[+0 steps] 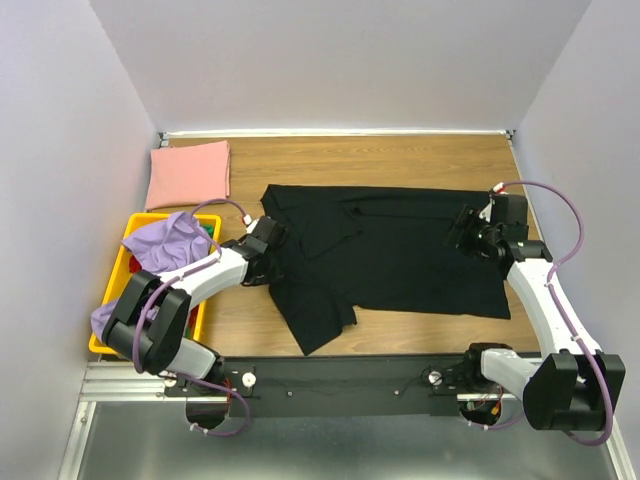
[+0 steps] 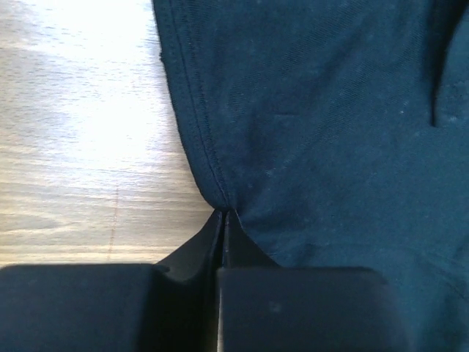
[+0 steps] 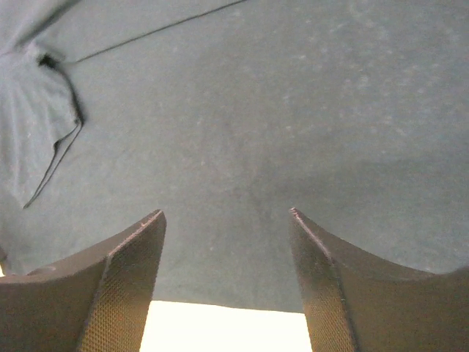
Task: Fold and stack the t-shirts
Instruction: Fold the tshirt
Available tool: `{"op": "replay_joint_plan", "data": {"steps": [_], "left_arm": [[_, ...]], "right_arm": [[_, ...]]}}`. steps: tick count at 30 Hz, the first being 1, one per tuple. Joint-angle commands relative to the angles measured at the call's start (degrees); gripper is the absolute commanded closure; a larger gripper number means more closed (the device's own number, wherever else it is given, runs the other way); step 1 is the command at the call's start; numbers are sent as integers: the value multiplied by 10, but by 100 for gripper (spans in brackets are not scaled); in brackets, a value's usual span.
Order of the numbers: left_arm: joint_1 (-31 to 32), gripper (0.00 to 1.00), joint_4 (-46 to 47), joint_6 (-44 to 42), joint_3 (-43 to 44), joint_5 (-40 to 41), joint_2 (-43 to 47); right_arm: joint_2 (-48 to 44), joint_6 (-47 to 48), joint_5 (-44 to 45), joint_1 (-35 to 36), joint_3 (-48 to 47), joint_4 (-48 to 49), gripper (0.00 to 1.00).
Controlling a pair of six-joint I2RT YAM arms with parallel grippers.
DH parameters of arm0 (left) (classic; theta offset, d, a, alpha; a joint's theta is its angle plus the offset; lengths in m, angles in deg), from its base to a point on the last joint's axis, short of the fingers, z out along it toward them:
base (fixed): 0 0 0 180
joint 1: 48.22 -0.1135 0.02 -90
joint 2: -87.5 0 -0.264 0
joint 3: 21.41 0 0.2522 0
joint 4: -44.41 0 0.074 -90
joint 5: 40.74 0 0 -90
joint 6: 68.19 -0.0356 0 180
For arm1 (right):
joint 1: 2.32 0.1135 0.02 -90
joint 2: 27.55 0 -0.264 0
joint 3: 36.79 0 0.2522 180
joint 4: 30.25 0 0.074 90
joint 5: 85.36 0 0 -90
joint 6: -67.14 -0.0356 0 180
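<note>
Left arm: stretched forward; left gripper (image 2: pixel 222 214) fingers pinched on black t-shirt (image 2: pixel 330 110) hem. Right arm: extended; right gripper (image 3: pixel 223 213) fingers spread apart.

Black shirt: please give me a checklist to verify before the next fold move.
1. Left gripper shut on the black shirt edge: ok.
2. Right gripper holding the shirt: not ok, jaws open above the cloth.
3. Right gripper touching the cloth: not ok, it hovers above.
4. Shirt lying flat: not ok, its left side is bunched and folded over.
5. Pink shirt folded, apart from the black one: ok.
6. Lavender shirt out of the way, on the crate: ok.
</note>
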Motion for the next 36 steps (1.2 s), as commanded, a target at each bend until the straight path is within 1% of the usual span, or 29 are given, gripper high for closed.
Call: {"op": "replay_joint_plan", "data": {"steps": [1,2,3,4,8,10,11,12,13,15,17,18,19,21,22,24,26,29,36], "left_arm": [[6,100,-17,6,-6,-8,-13],[6,100,-18,3,-6,-6,-10],[6,100,-15,2,-6,-6,-6],[5,100,-13,0,-6,-5,-3],[6,100,0,-13,-10,-6,4],[5,100,4,-21,-10,-7,8],[6,100,10,-25,-12,-6,11],[6,100,11,-25,-13,-6,14],[6,100,13,-29,-13,-6,14],[6,100,19,-31,-15,-6,16],[5,100,23,-31,-15,-9,16],[6,100,24,-32,-14,-10,16],[6,100,25,-32,-14,-8,18],[5,100,23,-32,-13,-7,24],[6,100,22,-32,-12,-6,31],[6,100,16,-31,-11,-5,45],[6,100,12,-31,-8,-2,52],[5,100,3,-30,-1,-1,59],[5,100,-5,-29,2,3,65]], "right_arm": [[-6,-25,83,3,9,-16,22],[-7,-39,119,2,10,-24,15],[-8,-56,178,1,13,-31,6],[-9,-75,199,-2,24,-36,0],[9,-121,263,-28,35,-76,0],[27,-151,289,-54,35,-110,0],[42,-178,325,-56,29,-138,0],[42,-178,337,-56,21,-138,0],[58,-207,336,-69,12,-171,0],[68,-244,314,-106,6,-188,0],[77,-268,277,-142,30,-191,0],[78,-294,268,-173,41,-190,0],[79,-307,264,-184,50,-190,0],[79,-330,277,-197,70,-187,1],[78,-352,285,-205,85,-186,4],[71,-372,291,-213,86,-187,9],[57,-385,293,-219,91,-187,13],[36,-404,303,-229,102,-187,21],[40,-419,337,-239,101,-184,24]]}}
